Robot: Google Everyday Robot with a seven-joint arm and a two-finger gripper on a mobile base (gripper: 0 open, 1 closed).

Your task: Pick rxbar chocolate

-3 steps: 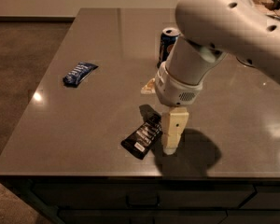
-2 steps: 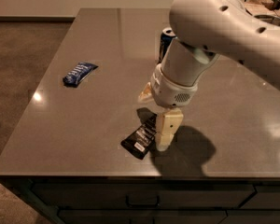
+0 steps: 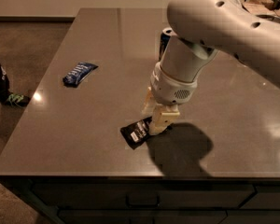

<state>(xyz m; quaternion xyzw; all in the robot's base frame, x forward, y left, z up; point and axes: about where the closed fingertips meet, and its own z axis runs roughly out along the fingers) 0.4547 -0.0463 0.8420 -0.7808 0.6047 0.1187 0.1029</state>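
Table (image 3: 60, 143) has a dark, glossy top, so a flat wrapper would likely slide on it if pushed rather than gripped. The front edge is near, and a shove that way could send the bar off.

Arm (image 3: 224, 27) is bulky and reaches down over the front-centre. It blocks the can (image 3: 164, 37) behind it, of which only a sliver shows. A swing back could clip the can.

Gripper (image 3: 153, 121) is low, at the right end of the rxbar (image 3: 136, 132). Cannot tell whether it is wide, narrow or clamped on the wrapper.

Rxbar lies flat and skewed near the front edge, with its right end hidden under the gripper. An end-only hold may let it droop or slip out on lift, and the thin profile may be missed altogether.

Blue bar (image 3: 79, 73) is well apart at left, so mix-up looks unlikely. Its lettering is unreadable.
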